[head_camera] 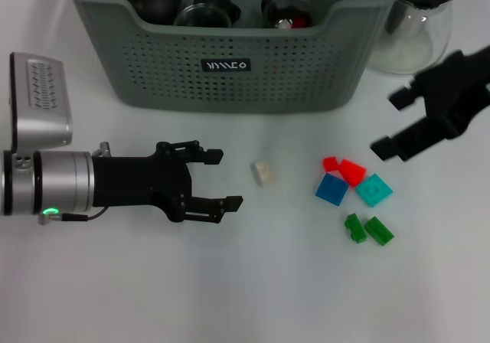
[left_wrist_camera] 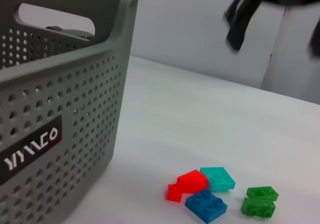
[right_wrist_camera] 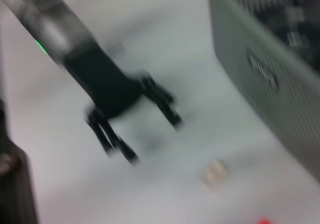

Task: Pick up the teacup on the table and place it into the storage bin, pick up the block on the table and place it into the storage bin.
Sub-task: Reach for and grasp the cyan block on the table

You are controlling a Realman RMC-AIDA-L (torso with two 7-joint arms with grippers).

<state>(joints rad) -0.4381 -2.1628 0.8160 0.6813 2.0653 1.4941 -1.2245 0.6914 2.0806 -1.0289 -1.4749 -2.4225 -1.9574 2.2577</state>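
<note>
On the white bench, the left tool lies low with its fingers spread open and empty, pointing toward 3 o'clock in the head view. A cream block sits just beyond its fingertips at 3 o'clock, near but not touching. Farther along at 3 o'clock lies a cluster: two red blocks, a blue block and a teal block touching one another, with two green blocks just at their 6 o'clock. The bin stands at 12 o'clock from the left tool, holding dark teaware; no teacup shows on the bench. A glass pot stands just beside the bin at its 3 o'clock. The right tool hangs open and empty above the bench, at 1 o'clock from the coloured cluster and apart from it.
</note>
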